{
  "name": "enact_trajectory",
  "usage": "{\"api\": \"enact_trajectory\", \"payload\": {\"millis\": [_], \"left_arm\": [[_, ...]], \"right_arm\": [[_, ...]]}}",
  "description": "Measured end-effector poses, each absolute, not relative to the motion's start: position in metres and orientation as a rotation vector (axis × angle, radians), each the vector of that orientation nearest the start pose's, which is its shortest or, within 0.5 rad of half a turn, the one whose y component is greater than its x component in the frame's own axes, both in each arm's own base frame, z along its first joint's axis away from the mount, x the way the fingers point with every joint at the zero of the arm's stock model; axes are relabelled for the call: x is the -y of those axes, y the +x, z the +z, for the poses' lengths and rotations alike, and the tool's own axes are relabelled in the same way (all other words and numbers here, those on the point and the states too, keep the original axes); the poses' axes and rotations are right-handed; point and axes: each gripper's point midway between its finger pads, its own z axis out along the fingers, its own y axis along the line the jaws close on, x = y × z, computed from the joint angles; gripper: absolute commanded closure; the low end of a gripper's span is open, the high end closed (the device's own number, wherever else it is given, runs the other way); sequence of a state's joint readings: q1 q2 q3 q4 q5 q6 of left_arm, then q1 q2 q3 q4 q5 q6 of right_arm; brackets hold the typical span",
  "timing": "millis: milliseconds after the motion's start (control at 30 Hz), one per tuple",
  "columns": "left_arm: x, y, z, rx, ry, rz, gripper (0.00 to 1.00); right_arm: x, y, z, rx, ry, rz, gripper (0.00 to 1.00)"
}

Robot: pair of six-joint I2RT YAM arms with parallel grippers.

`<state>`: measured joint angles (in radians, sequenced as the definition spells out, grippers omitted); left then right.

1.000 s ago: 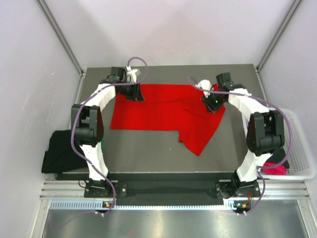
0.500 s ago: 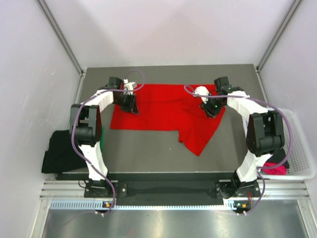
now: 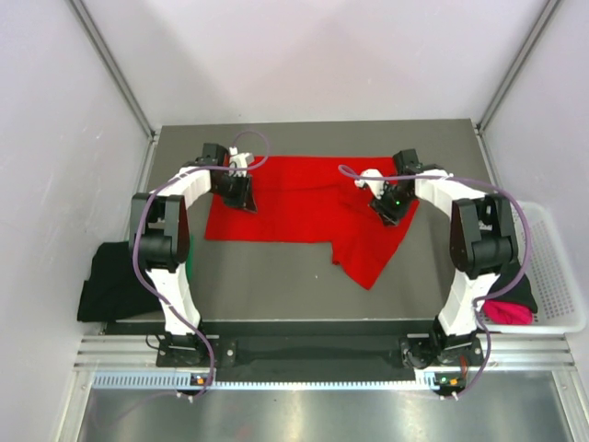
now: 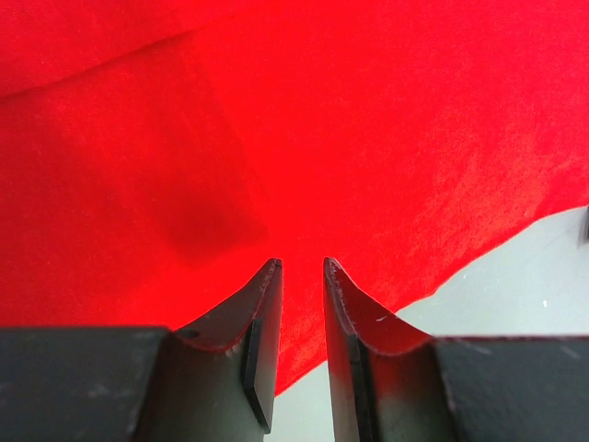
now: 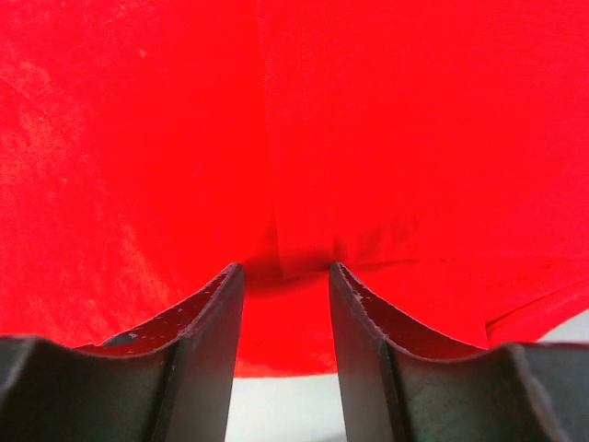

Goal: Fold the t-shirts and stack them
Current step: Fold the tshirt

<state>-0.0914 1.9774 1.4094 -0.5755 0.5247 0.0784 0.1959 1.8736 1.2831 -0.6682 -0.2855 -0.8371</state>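
A bright red t-shirt (image 3: 304,210) lies spread flat across the back half of the table, with a flap reaching toward the front at its right (image 3: 368,258). My left gripper (image 3: 241,195) hovers low over the shirt's left part; in the left wrist view its jaws (image 4: 302,265) stand a narrow gap apart, and the red cloth (image 4: 368,138) below is not pinched. Over the shirt's right part my right gripper (image 3: 391,204) is open, its tips (image 5: 285,269) on either side of a fold edge in the cloth (image 5: 396,138). Nothing is held.
A black t-shirt (image 3: 110,276) lies heaped off the table's left edge, with a green sliver (image 3: 190,267) beside it. A white mesh basket (image 3: 557,276) at the right holds a magenta-pink shirt (image 3: 508,311) and dark cloth (image 3: 520,290). Bare grey tabletop (image 3: 276,285) fronts the red shirt.
My left gripper has come from the shirt's back edge toward me, over its left part. My right gripper has shifted slightly and its jaws have spread wider. The shirt lies as before.
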Motion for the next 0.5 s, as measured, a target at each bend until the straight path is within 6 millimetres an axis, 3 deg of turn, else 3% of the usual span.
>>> {"api": "enact_trajectory", "payload": {"millis": [67, 100, 200, 500], "left_arm": [[0.1227, 0.4100, 0.0500, -2.613, 0.375, -0.708, 0.70], [0.1224, 0.4098, 0.0497, -2.614, 0.374, -0.707, 0.70], [0.1212, 0.4089, 0.0479, -2.620, 0.372, -0.701, 0.70], [0.1160, 0.4096, 0.0463, -2.626, 0.363, -0.681, 0.70]], "right_arm": [[-0.0944, 0.3756, 0.0297, -2.360, -1.411, 0.237, 0.64], [-0.0943, 0.3761, 0.0291, -2.361, -1.411, 0.236, 0.73], [-0.0938, 0.3785, 0.0272, -2.361, -1.406, 0.227, 0.86], [-0.0880, 0.3794, 0.0329, -2.370, -1.388, 0.175, 0.96]]}}
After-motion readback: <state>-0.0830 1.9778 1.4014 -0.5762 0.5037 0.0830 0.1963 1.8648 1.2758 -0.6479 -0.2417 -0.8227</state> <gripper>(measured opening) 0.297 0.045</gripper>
